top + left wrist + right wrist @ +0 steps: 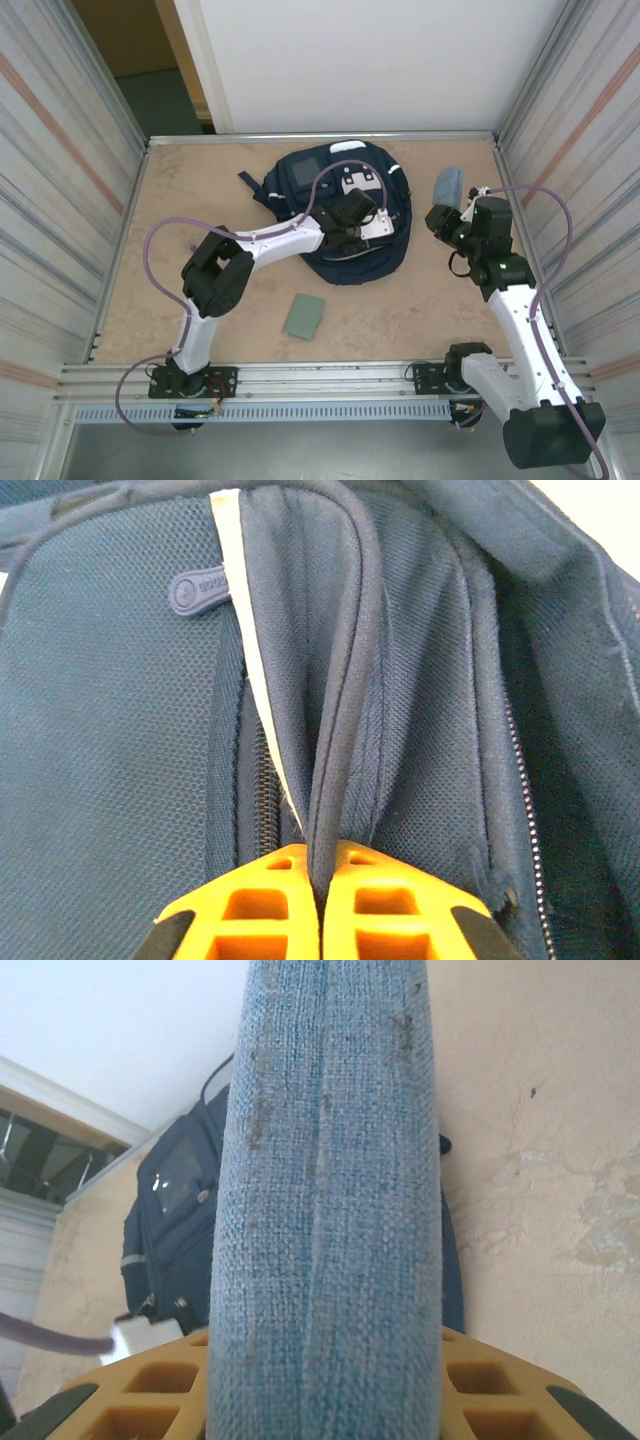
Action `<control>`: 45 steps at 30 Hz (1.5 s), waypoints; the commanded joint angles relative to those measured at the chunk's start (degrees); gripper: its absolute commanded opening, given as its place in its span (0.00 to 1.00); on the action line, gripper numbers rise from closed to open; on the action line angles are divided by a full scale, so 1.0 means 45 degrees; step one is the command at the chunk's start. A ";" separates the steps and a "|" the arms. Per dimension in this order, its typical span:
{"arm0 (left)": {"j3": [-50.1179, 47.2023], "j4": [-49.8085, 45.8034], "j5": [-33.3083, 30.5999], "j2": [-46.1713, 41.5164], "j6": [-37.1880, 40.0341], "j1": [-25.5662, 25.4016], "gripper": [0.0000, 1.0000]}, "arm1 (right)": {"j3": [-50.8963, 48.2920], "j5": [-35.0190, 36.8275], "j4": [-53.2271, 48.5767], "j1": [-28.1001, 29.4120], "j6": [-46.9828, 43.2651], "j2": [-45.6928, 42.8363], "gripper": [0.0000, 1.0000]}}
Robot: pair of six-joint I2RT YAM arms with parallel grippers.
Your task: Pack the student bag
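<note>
Left gripper [320, 910] first: squeezed almost closed on a dark corded edge of the bag [100, 780]. Nothing but that thin fold between the orange fingers [250, 905]. Bag right under and all around this gripper, with a zip line just beside the fold. Probably there to hold the mouth of the bag open, though hard to tell how wide the mouth is.

Back from that gripper, near the arm's elbow: a green pad [303, 315], flat on the table [200, 190], not held.

Right gripper [325, 1390] next: clamped on a blue cloth pouch [325, 1160]. Pouch sticking straight out past the fingers, long way pointing ahead of the gripper. Bag off to the left of this gripper and a bit ahead, near but not touching. Likely next: a push to the left, pouch tip first, toward the edge held up by the other gripper. Left gripper on the bag itself, right gripper just beside it and the one with something to put in.

Count: one bag, one pouch, one green pad, two grippers, both full.
</note>
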 commanded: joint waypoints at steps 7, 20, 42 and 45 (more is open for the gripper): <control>0.3323 -0.0008 -0.0553 -0.1302 -0.1766 0.0240 0.00 | 0.0001 -0.1191 -0.0639 -0.0087 0.0069 0.0442 0.34; 0.5502 -0.1042 0.1529 -0.1811 -0.6452 0.0407 0.00 | 0.0401 -0.5123 0.0106 0.0452 0.0658 0.2821 0.34; 0.2157 0.2592 0.8444 -0.4676 -0.7932 0.2442 0.00 | 0.4698 -0.8951 0.5767 0.0160 0.2777 1.2517 0.41; 0.2007 0.2450 0.8415 -0.4649 -0.7816 0.2380 0.00 | 0.5188 -0.9200 0.5911 0.0476 0.3448 1.3676 0.41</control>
